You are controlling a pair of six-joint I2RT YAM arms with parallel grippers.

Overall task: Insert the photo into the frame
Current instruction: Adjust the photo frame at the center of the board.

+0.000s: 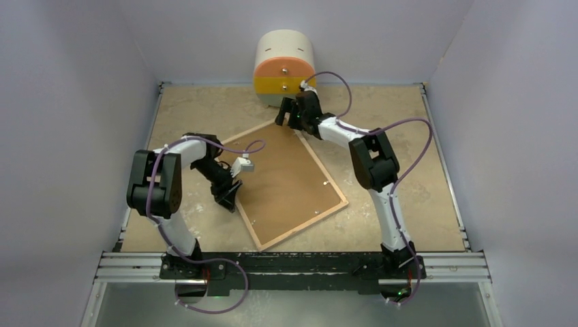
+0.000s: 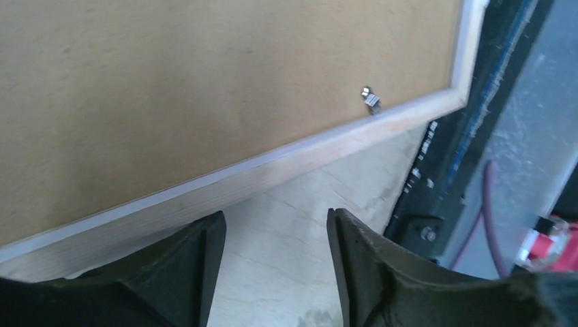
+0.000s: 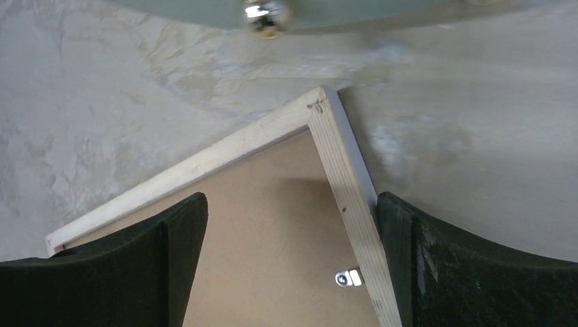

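The frame [image 1: 303, 226] lies face down and askew mid-table, its light wood rim [image 2: 272, 174] around a brown backing board [image 1: 283, 180]. The photo is hidden. My left gripper [image 1: 228, 197] sits just off the frame's left edge; in the left wrist view it [image 2: 276, 221] is open, with only bare table between the jaws. My right gripper [image 1: 290, 112] hovers at the frame's far corner [image 3: 320, 109]. It [image 3: 290, 204] is open wide, one finger over the backing board [image 3: 272, 238], the other beside the rim's outer side.
A white cylinder with an orange and yellow front [image 1: 284, 68] stands at the back, just behind the right gripper. Small metal clips [image 2: 370, 101] [image 3: 349, 278] sit on the backing board near the rim. The black rail [image 1: 293, 262] runs along the near edge.
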